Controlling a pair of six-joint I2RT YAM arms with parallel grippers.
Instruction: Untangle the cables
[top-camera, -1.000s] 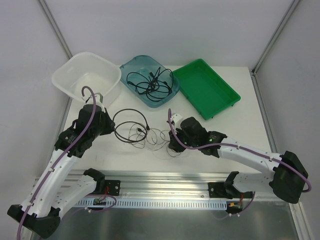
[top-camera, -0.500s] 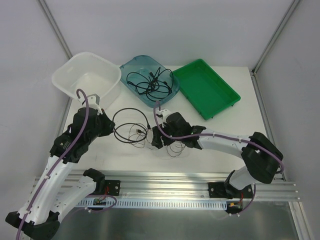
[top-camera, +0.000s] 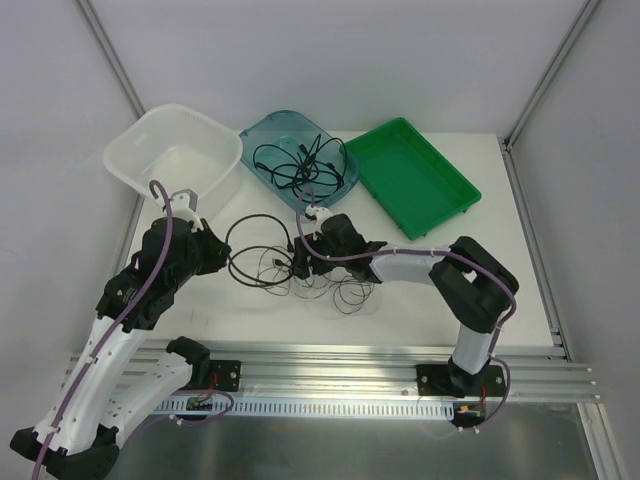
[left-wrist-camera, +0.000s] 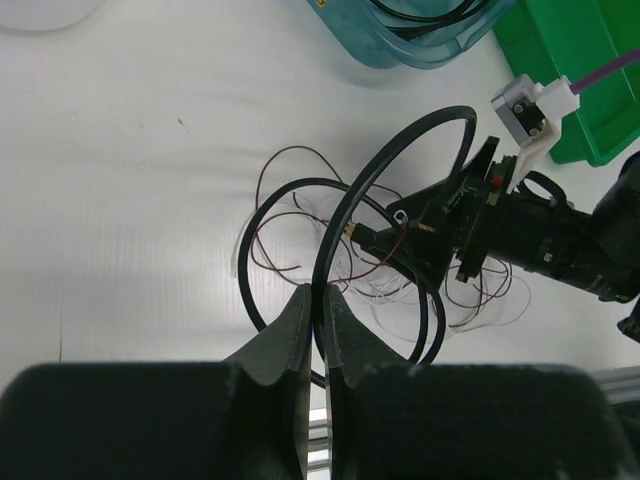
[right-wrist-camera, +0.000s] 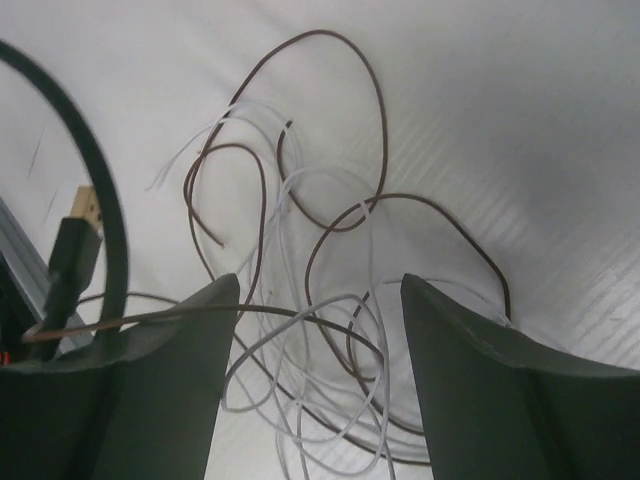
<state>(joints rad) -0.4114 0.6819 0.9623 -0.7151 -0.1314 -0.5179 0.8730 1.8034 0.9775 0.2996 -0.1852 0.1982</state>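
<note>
The left jaws are clenched on a black cable (left-wrist-camera: 335, 225), a grasp made plain only in the left wrist view and hidden from above. The right jaws are released and spread wide, with a thin brown cable (right-wrist-camera: 372, 75) seen between them against the tabletop (right-wrist-camera: 520, 120). From above, the tangle (top-camera: 265, 262) is seen lying before the blue tray (top-camera: 340, 180). Since a second ago, the right arm has been carried leftward to the tangle.

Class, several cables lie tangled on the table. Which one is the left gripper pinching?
The thick black cable, rising in a loop from the shut left gripper; the thin brown cable and white cable lie loose.
</note>
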